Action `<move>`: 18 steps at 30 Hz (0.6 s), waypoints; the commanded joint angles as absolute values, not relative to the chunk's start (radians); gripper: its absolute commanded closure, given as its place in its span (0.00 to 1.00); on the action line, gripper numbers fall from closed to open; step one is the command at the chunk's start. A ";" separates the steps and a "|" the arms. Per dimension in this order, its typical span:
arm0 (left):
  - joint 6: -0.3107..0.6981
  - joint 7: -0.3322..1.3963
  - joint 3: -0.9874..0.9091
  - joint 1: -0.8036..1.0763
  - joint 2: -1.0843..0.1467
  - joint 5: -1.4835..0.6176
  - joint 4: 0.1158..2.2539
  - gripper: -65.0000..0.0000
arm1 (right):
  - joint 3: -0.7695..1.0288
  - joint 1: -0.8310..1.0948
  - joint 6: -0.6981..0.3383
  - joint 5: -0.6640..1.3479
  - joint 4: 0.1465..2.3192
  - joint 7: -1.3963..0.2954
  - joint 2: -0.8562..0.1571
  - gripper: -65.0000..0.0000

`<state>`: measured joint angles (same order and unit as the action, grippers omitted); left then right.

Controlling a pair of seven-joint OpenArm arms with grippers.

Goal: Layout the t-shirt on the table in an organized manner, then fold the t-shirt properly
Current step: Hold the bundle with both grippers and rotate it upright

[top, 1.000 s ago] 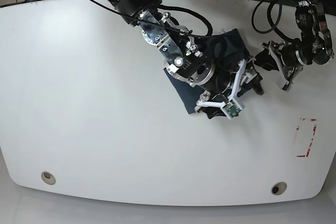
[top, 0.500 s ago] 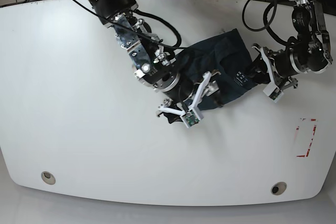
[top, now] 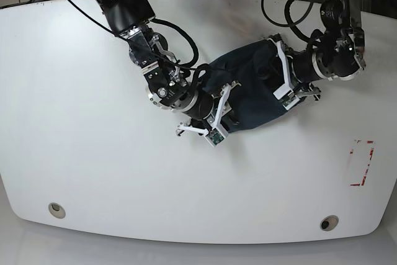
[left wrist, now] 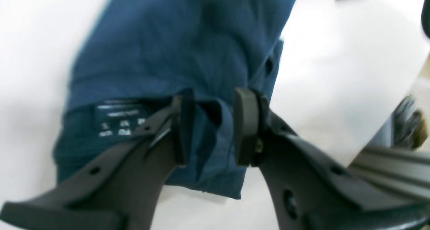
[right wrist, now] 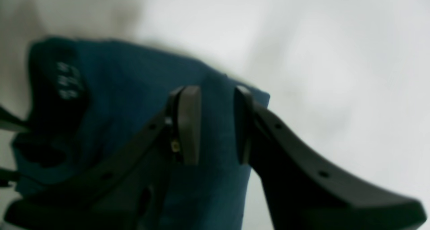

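Note:
The dark navy t-shirt [top: 248, 88] lies bunched in the middle of the white table [top: 93, 153]. My left gripper [top: 273, 79] is at its right end. In the left wrist view that left gripper [left wrist: 213, 127] is part open over the t-shirt [left wrist: 174, 45], beside the pale neck print [left wrist: 117, 124]. My right gripper [top: 228, 116] is at the cloth's lower left edge. In the blurred right wrist view the right gripper [right wrist: 216, 124] has its jaws drawn narrow, with the t-shirt [right wrist: 134, 89] filling the gap near a corner.
A red-outlined rectangle mark [top: 361, 162] sits at the table's right. Two round grommet holes [top: 56, 210] [top: 329, 222] lie near the front edge. Black cables [top: 298, 10] hang over the back right edge.
My right gripper slid left across the shirt to its lower left edge and narrowed its jaws. My left gripper moved in onto the shirt's right end. The cloth stayed roughly in place.

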<state>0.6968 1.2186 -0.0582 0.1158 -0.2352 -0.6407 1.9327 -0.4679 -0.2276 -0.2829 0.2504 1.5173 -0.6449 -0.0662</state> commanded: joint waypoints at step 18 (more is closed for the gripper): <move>0.698 1.110 -0.012 0.053 -0.246 -0.423 1.581 0.71 | -0.461 -0.177 -0.334 0.269 1.333 -0.338 -0.240 0.76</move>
